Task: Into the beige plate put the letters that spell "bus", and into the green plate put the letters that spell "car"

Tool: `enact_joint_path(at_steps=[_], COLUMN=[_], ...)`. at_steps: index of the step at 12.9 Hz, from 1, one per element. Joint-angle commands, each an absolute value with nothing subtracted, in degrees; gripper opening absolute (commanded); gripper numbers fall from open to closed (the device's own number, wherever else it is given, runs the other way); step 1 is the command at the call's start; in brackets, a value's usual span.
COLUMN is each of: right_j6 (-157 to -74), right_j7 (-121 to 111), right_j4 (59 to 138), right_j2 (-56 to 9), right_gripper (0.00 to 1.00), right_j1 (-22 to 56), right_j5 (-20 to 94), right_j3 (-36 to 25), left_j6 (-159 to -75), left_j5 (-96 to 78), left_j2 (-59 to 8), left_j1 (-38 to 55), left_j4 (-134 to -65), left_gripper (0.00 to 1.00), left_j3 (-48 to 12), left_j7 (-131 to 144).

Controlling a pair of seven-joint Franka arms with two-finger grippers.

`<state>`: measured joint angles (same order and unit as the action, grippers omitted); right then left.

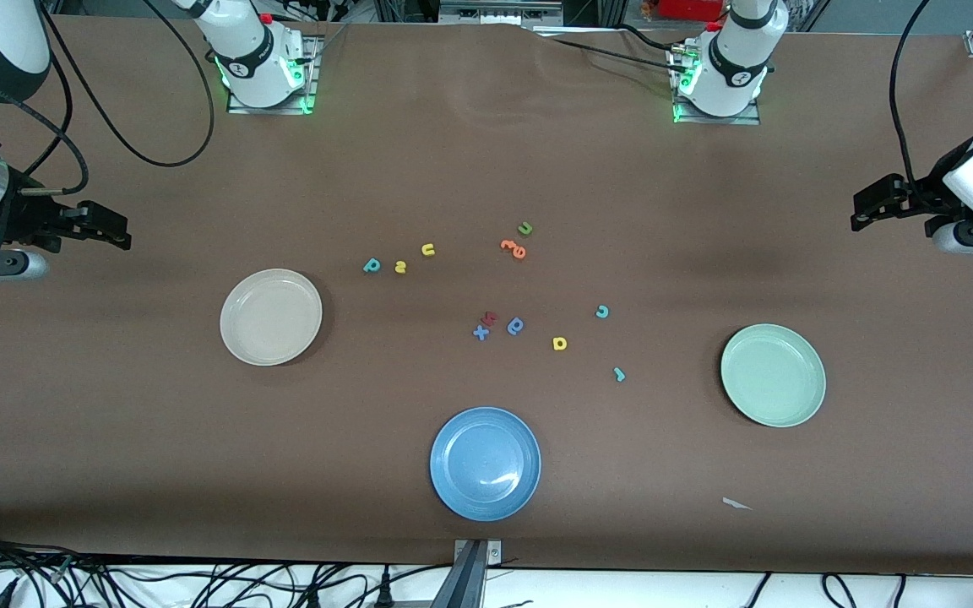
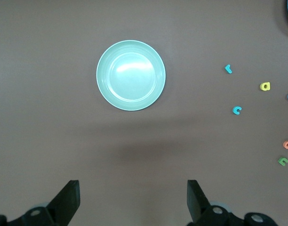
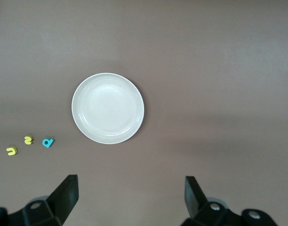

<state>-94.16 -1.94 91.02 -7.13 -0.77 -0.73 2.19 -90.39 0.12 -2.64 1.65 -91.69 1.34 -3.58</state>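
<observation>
Nothing is sorted yet: I see every letter loose on the table and both target plates bare.

My right gripper (image 1: 119, 235) hangs over the right arm's end of the table, jaws spread wide and empty. The beige plate (image 1: 271, 317) lies between it and the teal b (image 1: 372, 265), yellow s (image 1: 400, 268) and yellow u (image 1: 428, 249), which sit in a short row just beside the plate, toward the table's middle. So I judge "bus" is the right arm's job.

My left gripper (image 1: 862, 211) waits over the left arm's end, also wide open with nothing in it. The green plate (image 1: 773, 375) sits near it; the teal c (image 1: 602, 312), yellow a (image 1: 560, 343) and thin teal r (image 1: 619, 374) are strung out from the plate toward the middle, r nearest the front camera. These fall to the left arm.

The b is closest to the beige plate, so I would reach over the plate for it first.
</observation>
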Motion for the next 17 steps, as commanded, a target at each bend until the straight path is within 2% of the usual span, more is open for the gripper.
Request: enact_joint_path(at_steps=[1,17], right_j6=[-93.9,-93.7], right_j7=[-1.5,-1.8], right_j4=[90.8,91.0], right_j2=[-7.1,-7.1], right_gripper=[1.00,1.00], right_j1=[-1.1,-1.1], right_j5=[-1.4,-1.4], right_j3=[2.5,1.1], left_j6=[-90.7,-90.8], left_j5=[2.0,2.1], left_j2=[-2.1,-2.1], left_j1=[1.5,1.5], left_j4=[-92.2,-92.2], left_gripper=[1.00,1.00], left_j3=[0.8,0.8], left_j7=[-3.3,-3.3])
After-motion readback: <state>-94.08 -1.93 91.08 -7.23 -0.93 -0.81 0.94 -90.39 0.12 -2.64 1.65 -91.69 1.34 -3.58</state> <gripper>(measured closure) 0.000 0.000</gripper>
